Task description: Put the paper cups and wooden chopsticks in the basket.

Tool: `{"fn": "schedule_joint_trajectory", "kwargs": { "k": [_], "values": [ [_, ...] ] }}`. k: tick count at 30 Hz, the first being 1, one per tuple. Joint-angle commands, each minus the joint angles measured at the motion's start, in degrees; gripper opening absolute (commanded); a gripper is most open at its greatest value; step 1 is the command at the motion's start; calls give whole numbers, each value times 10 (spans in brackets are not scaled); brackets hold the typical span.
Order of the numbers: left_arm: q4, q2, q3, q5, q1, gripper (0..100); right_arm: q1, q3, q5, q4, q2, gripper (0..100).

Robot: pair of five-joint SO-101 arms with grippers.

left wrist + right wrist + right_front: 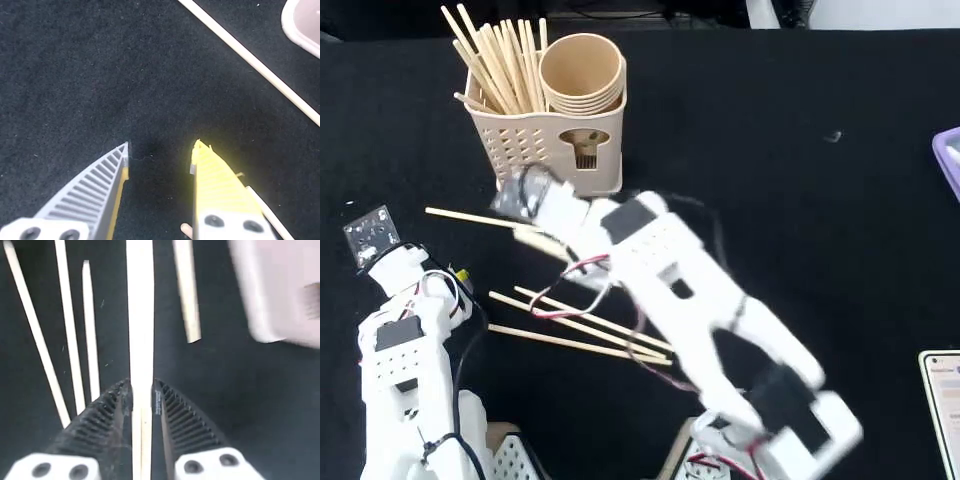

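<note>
A beige basket (pixel 545 140) stands at the back left of the black table, with several wooden chopsticks (pixel 500 65) and stacked paper cups (pixel 582 70) in it. My right gripper (pixel 535 232) (pixel 142 390) is just in front of the basket, shut on two wooden chopsticks (pixel 140 315) that point straight ahead of its fingers. Three loose chopsticks (pixel 580 325) (pixel 70 330) lie on the table under the right arm. Another chopstick (pixel 470 217) (pixel 250 60) lies between the basket and my left gripper (pixel 455 275) (pixel 160 147), which is open over bare cloth at the front left.
The basket's corner (pixel 302 22) (pixel 272 295) sits close to both grippers. A purple object (pixel 948 160) is at the right edge, and a white card (pixel 942 400) at the front right. The right arm stretches diagonally across the table's middle.
</note>
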Motion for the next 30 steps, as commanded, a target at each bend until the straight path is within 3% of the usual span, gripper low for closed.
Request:
{"fn": "schedule_joint_trajectory", "kwargs": {
  "k": [1, 5, 10, 13, 17, 22, 30],
  "values": [
    [-10, -9, -5, 2, 8, 209, 10, -60, -3, 6, -108, 11],
    [-10, -9, -5, 2, 9, 209, 6, -111, -109, -78, -155, 11],
    [-10, -9, -4, 2, 9, 209, 6, -123, -258, -351, -145, 11],
    [-10, -9, -4, 2, 9, 209, -10, -123, -280, -517, -111, 11],
    [-10, -9, -4, 2, 9, 209, -16, -123, -280, -644, -56, 11],
    [-10, -9, -4, 2, 9, 209, -4, -160, -280, -725, 44, 11],
    [-10, -9, -4, 2, 9, 209, 23, -281, -280, -723, 208, 11]
  ]
}}
